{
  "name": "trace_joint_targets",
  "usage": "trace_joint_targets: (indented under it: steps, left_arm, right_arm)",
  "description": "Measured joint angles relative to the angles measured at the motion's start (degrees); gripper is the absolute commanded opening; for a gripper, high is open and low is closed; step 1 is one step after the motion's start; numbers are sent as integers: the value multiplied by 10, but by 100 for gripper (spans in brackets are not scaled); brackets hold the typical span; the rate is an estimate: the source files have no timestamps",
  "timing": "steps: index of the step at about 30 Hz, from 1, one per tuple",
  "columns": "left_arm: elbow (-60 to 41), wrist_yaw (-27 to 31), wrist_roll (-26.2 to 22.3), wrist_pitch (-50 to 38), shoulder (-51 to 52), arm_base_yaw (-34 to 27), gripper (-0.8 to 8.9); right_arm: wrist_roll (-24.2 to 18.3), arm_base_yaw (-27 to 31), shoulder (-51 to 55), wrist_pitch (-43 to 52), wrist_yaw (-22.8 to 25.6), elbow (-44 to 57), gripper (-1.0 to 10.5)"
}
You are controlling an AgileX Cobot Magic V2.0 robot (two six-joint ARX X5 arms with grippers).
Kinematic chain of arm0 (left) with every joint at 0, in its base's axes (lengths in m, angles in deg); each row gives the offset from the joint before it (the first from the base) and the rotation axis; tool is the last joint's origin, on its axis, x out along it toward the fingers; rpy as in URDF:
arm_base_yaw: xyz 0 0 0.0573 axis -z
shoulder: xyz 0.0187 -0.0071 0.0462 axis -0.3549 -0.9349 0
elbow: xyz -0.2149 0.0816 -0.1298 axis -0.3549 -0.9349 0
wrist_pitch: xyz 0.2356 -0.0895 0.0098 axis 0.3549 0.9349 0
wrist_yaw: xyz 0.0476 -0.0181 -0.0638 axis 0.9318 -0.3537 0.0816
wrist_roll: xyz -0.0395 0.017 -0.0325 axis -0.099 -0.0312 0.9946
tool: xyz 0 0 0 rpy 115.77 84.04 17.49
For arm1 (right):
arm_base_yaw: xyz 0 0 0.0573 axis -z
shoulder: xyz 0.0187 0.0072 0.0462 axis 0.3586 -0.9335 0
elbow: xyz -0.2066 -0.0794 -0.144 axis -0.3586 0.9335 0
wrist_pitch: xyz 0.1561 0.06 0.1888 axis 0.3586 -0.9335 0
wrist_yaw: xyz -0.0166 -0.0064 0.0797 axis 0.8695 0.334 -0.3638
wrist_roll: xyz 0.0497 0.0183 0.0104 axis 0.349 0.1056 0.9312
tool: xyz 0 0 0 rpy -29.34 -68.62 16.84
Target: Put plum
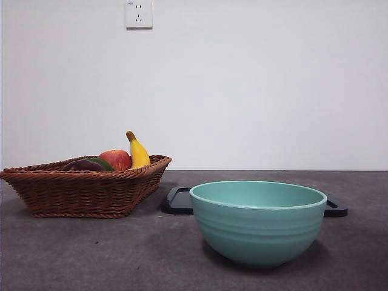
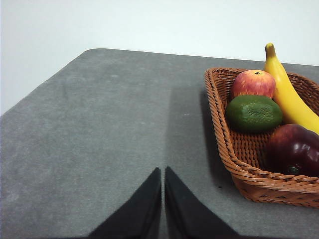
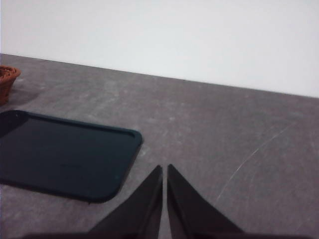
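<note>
Plum [image 2: 294, 149] sits in wicker basket [image 2: 234, 159], at the basket end nearest the left wrist cam, touching or nearly touching the banana [image 2: 289, 94]. In front view the plum [image 1: 82, 165] is only a dark sliver above the basket rim [image 1: 85, 174].

Basket also holds: green fruit [image 2: 254, 113] at mid-basket against the wall, apple [image 2: 253, 82] beyond it, banana along the far side w/ stem pointing up. Front view: apple [image 1: 116, 159], banana [image 1: 137, 151], green fruit [image 1: 102, 162] just peeking over the rim.

Basket on left part of grey desk [image 1: 91, 254]. Teal bowl [image 1: 259, 221] near front edge, right of basket, apart from it. Black tray [image 3: 60, 154] flat on desk behind bowl; front view shows only its ends [image 1: 179, 200] either side of the bowl.

Left pincer [image 2: 163, 174]: jaws pressed together, tips meeting, nothing held; over bare desk, beside basket, not touching it.

Right pincer [image 3: 164, 172]: jaws closed tip to tip, nothing held; over bare desk just off a tray corner. Basket edge [image 3: 7, 82] visible far side of tray.

Neither arm visible in front view. Wall socket [image 1: 138, 13] on white wall behind.
</note>
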Motion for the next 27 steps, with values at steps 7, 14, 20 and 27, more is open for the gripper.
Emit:
trace_joint_targets:
  steps: [7,14,20,27]
  left_arm:
    - [0,0,0,0,0,0,8]
    - [0,0,0,0,0,0,8]
    - [0,0,0,0,0,0,8]
    - [0,0,0,0,0,0,8]
  right_arm:
    - [7,0,0,-41,0,3,6]
    - [7,0,0,-41,0,3,6]
    - [7,0,0,-40,0,3,6]
    - [7,0,0,-40,0,3,6]
